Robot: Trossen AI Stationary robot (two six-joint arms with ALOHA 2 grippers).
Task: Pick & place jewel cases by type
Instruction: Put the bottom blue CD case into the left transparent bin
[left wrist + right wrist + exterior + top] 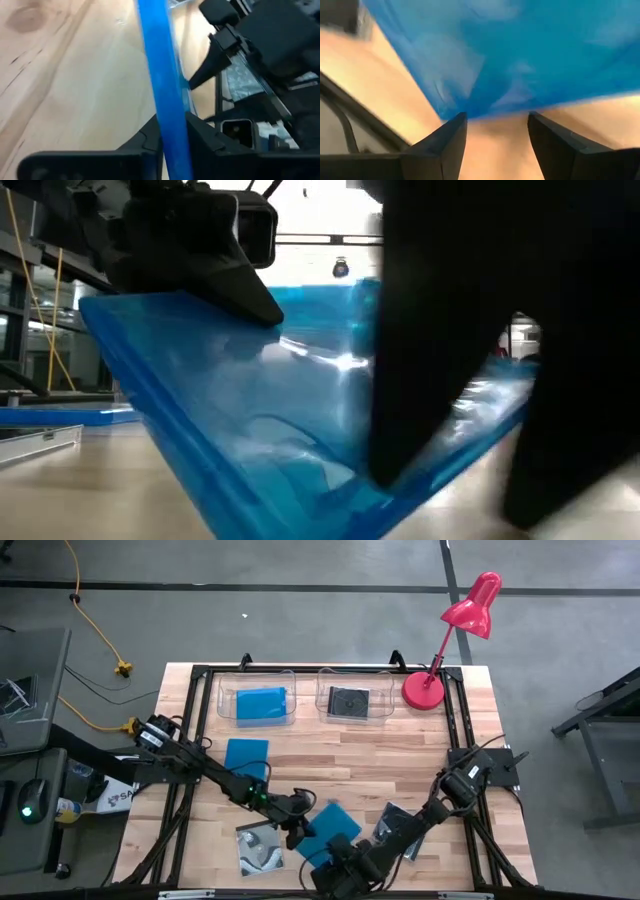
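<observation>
- Grippers meet at the table's near edge, both on one tilted blue jewel case [330, 830].
- Left gripper [297, 831] comes in from the left and pinches that case edge-on: in the left wrist view the blue edge [167, 107] runs straight between its two dark fingers [150, 145], which press on either side of it.
- Right gripper [496, 131] reaches in from the right, low at the near edge. Its fingers [447, 137] stand apart, and the case's lower edge [520, 60] sits just above their tips; whether they touch it I cannot tell.
- Low view shows the same case [300, 430] raised on a slant, one long edge down near the wood, with a dark finger laid against its upper face.
- Left of the held case, a case with a silvery swirl cover [258, 848] lies flat on the wooden table [330, 755].
- Right of the held case, a dark case with a grey cover [398, 826] lies partly under the right arm.
- Farther back on the left, a second blue case [246, 755] lies flat on the wood.
- Along the far edge stand two clear tubs: the left tub [222, 700] holds a blue case [261, 704], the right tub [384, 698] holds a black case [349, 702].
- Red desk lamp [455, 635] stands at the far right corner, just beside the right tub.
</observation>
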